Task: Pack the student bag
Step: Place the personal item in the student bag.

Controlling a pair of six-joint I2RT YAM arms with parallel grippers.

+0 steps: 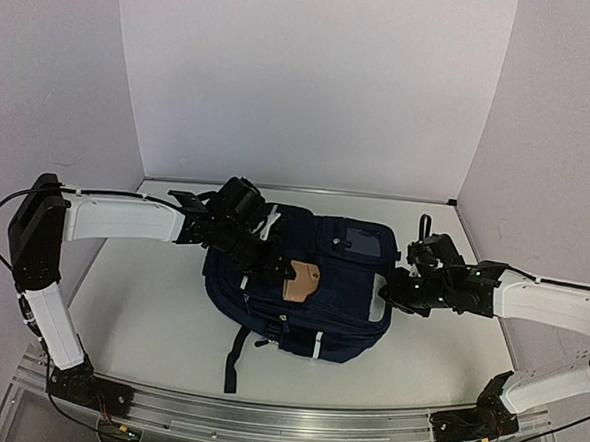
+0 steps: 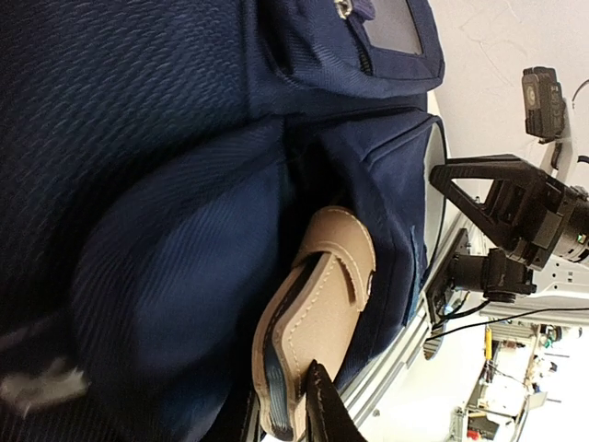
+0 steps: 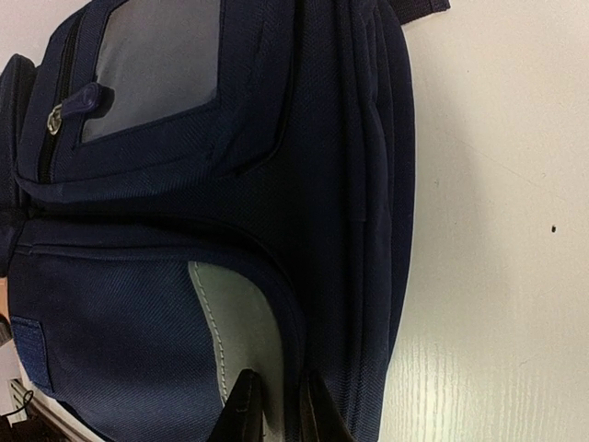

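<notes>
The student bag (image 1: 339, 314) lies flat in the middle of the tabletop (image 1: 149, 312), one dark strap (image 1: 232, 362) trailing toward the near edge. The left jaws are clamped on the exposed end of a tan case (image 2: 322, 304) (its other end sits in an opening of the bag). The right jaws pinch the bag's navy seam beside a light grey patch (image 3: 230, 322), on the bag's right side.

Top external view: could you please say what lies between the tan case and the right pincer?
Only navy fabric of the student bag and its light grey patch, between tan case and right pincer, in the top view.
</notes>
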